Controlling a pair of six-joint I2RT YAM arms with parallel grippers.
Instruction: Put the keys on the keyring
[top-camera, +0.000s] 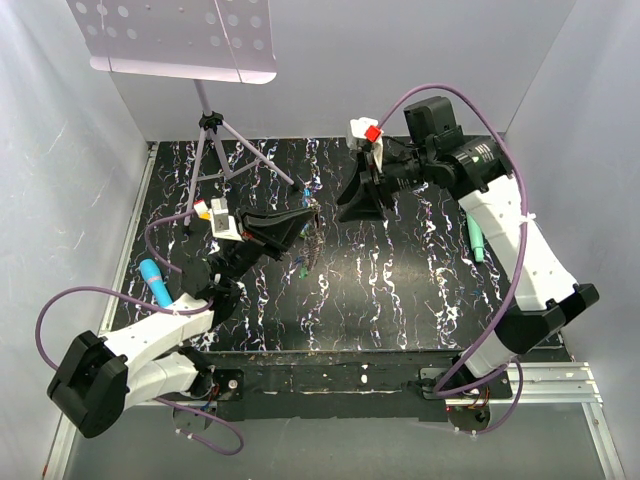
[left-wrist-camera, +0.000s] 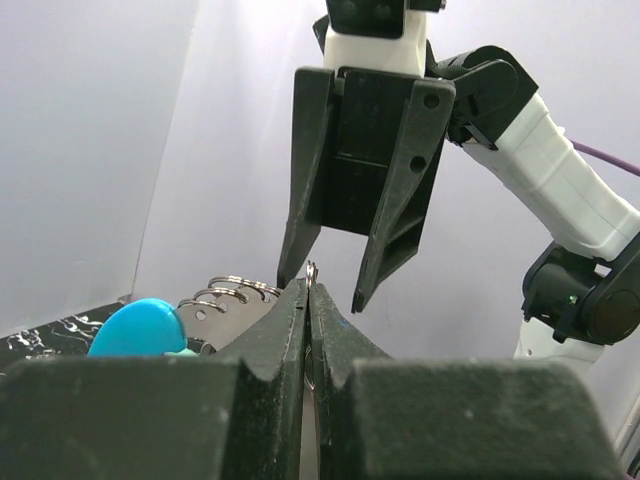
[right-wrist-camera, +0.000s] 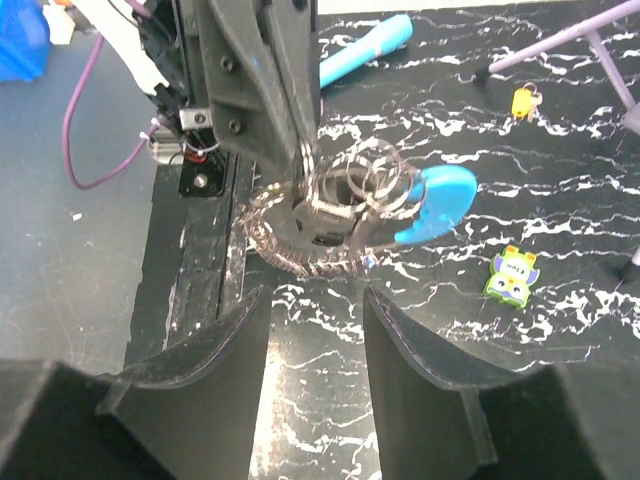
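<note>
Your keyring (right-wrist-camera: 330, 215) is held above the table (right-wrist-camera: 560, 200), pinched in the left gripper (right-wrist-camera: 300, 182) at the middle of the right wrist view. Its beaded chain (right-wrist-camera: 285, 250) droops in a blurred loop below the fingertips; a few rings (right-wrist-camera: 365, 180) fan out to the right; the blue clip (right-wrist-camera: 440, 200) sticks out further right again.

In the left wrist view you see that gripper's jaws clenched on a thin wire loop (left-wrist-camera: 312, 272) of the keyring, the pads pressed together with only the wire between them; the clip shows at lower left there.

The right gripper (left-wrist-camera: 322, 290) hangs just beyond, tips mostly sideways and jaws released, with nothing grasped. The wire loop shows between its two tips in that view, but whether it touches either you cannot tell. In the top view the two grippers face each other across a gap at upper centre, the chain dangling under the left one.

You cannot pick out the keys with any certainty; they are too small here.

On the table in the right wrist view:
- a green lumpy object (right-wrist-camera: 512, 275) lies at right, below the clip;
- a small yellow piece (right-wrist-camera: 522, 100) sits at upper right, near a tripod leg (right-wrist-camera: 570, 38);
- a teal marker (right-wrist-camera: 365, 45) lies along the top edge.
</note>
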